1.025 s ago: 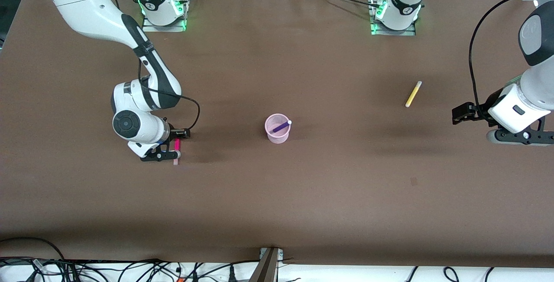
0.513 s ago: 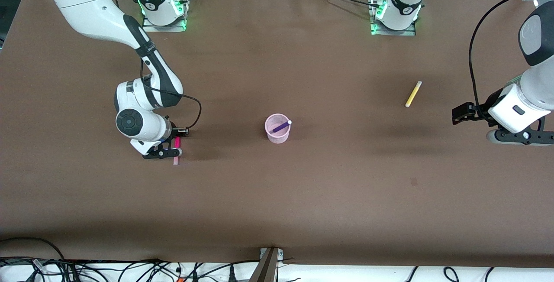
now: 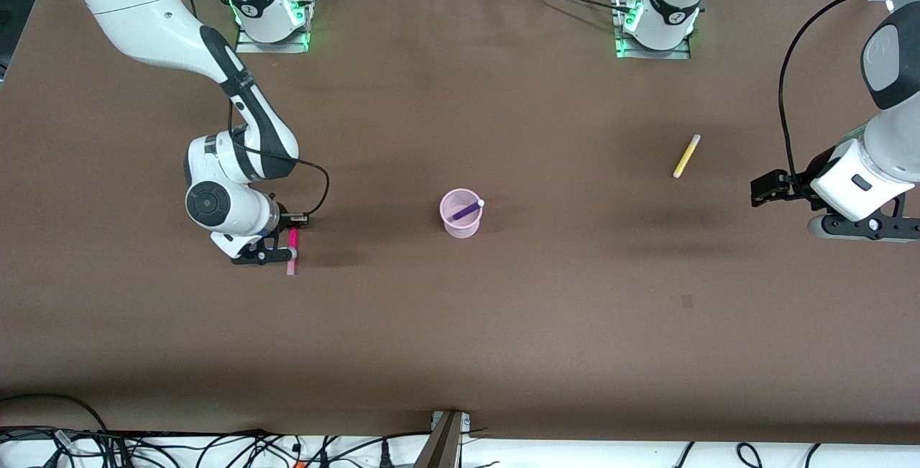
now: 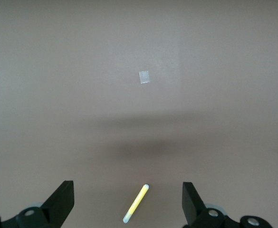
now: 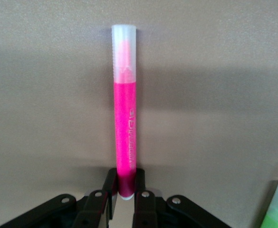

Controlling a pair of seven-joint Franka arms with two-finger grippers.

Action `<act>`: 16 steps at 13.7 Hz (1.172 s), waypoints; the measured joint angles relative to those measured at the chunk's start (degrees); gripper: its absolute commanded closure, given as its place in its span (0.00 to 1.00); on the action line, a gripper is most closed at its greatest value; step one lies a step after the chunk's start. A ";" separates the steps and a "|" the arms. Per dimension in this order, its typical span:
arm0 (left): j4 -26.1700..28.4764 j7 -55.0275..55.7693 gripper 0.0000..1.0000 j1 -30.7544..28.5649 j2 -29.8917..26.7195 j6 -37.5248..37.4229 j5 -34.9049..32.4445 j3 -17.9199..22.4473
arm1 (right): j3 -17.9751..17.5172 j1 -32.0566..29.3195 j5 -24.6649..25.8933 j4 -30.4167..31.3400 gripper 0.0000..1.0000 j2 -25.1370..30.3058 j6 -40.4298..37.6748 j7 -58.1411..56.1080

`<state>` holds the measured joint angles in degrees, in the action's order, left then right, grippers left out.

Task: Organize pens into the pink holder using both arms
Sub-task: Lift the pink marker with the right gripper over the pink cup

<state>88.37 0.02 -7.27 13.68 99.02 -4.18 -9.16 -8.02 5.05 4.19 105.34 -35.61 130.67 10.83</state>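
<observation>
My right gripper (image 3: 292, 234) is shut on one end of the magenta-pink pen (image 3: 292, 252), low at the table near the right arm's end. In the right wrist view the pen (image 5: 125, 128) juts out from the closed gripper (image 5: 125, 183), pale cap farthest out. A green pen (image 5: 276, 206) lies close beside it. The pink holder (image 3: 460, 213) stands mid-table with the dark purple pen (image 3: 467, 209) leaning inside. A yellow pen (image 3: 686, 156) lies toward the left arm's end. My left gripper (image 3: 767, 187) hovers open beside it, and the yellow pen (image 4: 136, 204) shows between its gripper's (image 4: 128, 187) spread fingers.
A small pale square mark (image 3: 687, 301) sits on the brown table cover, nearer the front camera than the yellow pen. Both arm bases (image 3: 272, 15) (image 3: 658, 22) stand at the table's farthest edge. Cables (image 3: 215, 446) run along the nearest edge.
My right gripper has closed onto the magenta-pink pen's end, and its wrist shifted slightly. The left arm waits unmoved.
</observation>
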 measured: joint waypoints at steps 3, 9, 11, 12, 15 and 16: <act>0.00 0.00 0.00 0.00 -0.01 0.00 0.00 0.00 | -1.40 0.03 -6.81 -2.49 1.00 0.27 -5.12 0.71; 0.05 0.00 0.00 0.00 -0.02 0.00 0.00 0.00 | -7.37 0.16 -23.08 -13.55 1.00 1.90 -25.76 13.94; 0.08 0.00 0.00 0.00 -0.02 0.00 0.00 0.00 | -11.20 0.26 -28.41 -14.95 1.00 2.11 -27.12 21.78; 0.08 0.00 0.00 0.00 -0.02 0.00 0.00 0.00 | -13.21 0.33 -31.69 -15.08 1.00 2.10 -27.16 25.95; 0.11 0.00 0.00 0.00 -0.02 0.00 0.00 0.00 | -16.71 2.88 -38.82 -15.56 1.00 2.06 -24.68 36.54; 0.12 0.00 0.00 0.01 -0.02 0.00 0.00 0.00 | -16.85 4.86 -39.68 -15.76 1.00 2.04 -22.84 38.25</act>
<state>88.50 0.02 -7.26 13.66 99.02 -4.18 -9.17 -24.87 9.91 -35.49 89.58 -33.57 107.83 49.08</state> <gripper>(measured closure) 0.000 0.815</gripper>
